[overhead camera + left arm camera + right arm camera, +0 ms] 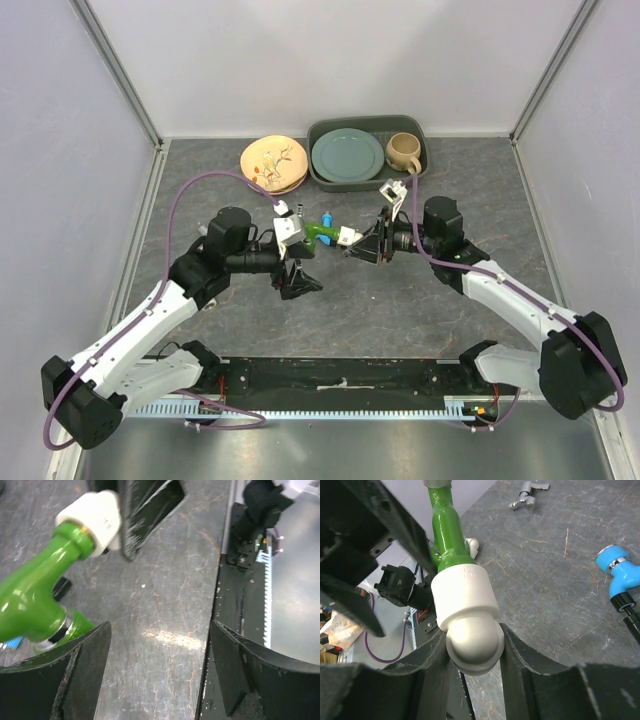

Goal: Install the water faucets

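Observation:
My right gripper [362,243] is shut on a white elbow fitting [470,625], held above the table. The bright green faucet [445,530] sticks out of the elbow's socket toward the left arm; both also show in the top view [318,232]. My left gripper [300,278] is open and empty, just below and beside the green faucet [30,605], which lies outside its left finger [75,675]. The light blue faucet [620,575] with a black end lies on the table behind them [328,218].
A small grey metal piece [527,492] lies on the table. A second white fitting [472,544] peeks from behind the green faucet. At the back are a patterned plate [274,162] and a grey tray [420,128] with a teal plate and mug. A black rail [340,375] runs along the near edge.

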Action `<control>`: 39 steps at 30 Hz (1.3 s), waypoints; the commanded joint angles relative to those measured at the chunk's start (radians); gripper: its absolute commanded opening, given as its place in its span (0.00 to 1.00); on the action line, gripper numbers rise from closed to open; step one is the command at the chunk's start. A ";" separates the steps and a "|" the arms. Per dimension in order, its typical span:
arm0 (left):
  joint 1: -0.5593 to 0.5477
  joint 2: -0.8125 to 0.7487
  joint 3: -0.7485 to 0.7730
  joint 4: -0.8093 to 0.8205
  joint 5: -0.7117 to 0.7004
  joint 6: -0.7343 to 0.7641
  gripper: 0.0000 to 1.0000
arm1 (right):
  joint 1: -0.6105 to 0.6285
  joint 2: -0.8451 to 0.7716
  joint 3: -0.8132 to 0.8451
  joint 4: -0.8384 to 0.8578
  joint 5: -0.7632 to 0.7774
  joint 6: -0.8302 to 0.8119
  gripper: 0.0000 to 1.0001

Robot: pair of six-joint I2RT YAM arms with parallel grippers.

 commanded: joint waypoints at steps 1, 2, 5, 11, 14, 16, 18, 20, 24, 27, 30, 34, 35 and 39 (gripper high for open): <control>-0.002 0.037 0.049 -0.033 -0.130 -0.018 0.86 | -0.008 -0.079 -0.022 0.158 -0.032 0.032 0.00; -0.002 0.041 0.052 -0.033 -0.154 -0.024 0.86 | -0.008 -0.085 -0.031 0.174 -0.047 0.038 0.00; -0.002 0.049 0.053 -0.030 -0.243 -0.040 0.86 | -0.008 -0.093 -0.048 0.233 -0.088 0.072 0.00; -0.002 0.021 0.027 0.063 -0.355 -0.125 0.86 | -0.007 -0.093 -0.068 0.347 -0.144 0.132 0.00; 0.000 -0.026 -0.005 0.132 -0.409 -0.173 0.86 | -0.008 -0.105 -0.074 0.358 -0.147 0.133 0.00; 0.003 -0.052 -0.025 0.157 -0.449 -0.193 0.86 | -0.010 -0.122 -0.075 0.358 -0.142 0.127 0.00; 0.012 -0.083 -0.040 0.178 -0.530 -0.225 0.86 | -0.008 -0.140 -0.083 0.370 -0.144 0.129 0.00; 0.027 -0.097 -0.048 0.182 -0.622 -0.259 0.87 | -0.008 -0.152 -0.091 0.385 -0.144 0.129 0.00; 0.061 -0.124 -0.068 0.218 -0.635 -0.314 0.87 | -0.008 -0.171 -0.097 0.407 -0.154 0.138 0.00; 0.092 -0.126 -0.080 0.246 -0.606 -0.360 0.87 | -0.008 -0.176 -0.103 0.434 -0.167 0.155 0.00; 0.127 -0.123 -0.089 0.281 -0.543 -0.402 0.87 | -0.010 -0.177 -0.109 0.451 -0.174 0.158 0.00; 0.173 -0.118 -0.123 0.385 -0.350 -0.472 0.87 | -0.008 -0.159 -0.106 0.451 -0.182 0.159 0.00; 0.179 -0.115 -0.126 0.399 -0.324 -0.480 0.87 | -0.008 -0.157 -0.106 0.451 -0.181 0.158 0.00; 0.198 -0.094 -0.122 0.430 -0.227 -0.506 0.87 | -0.007 -0.159 -0.106 0.444 -0.173 0.150 0.00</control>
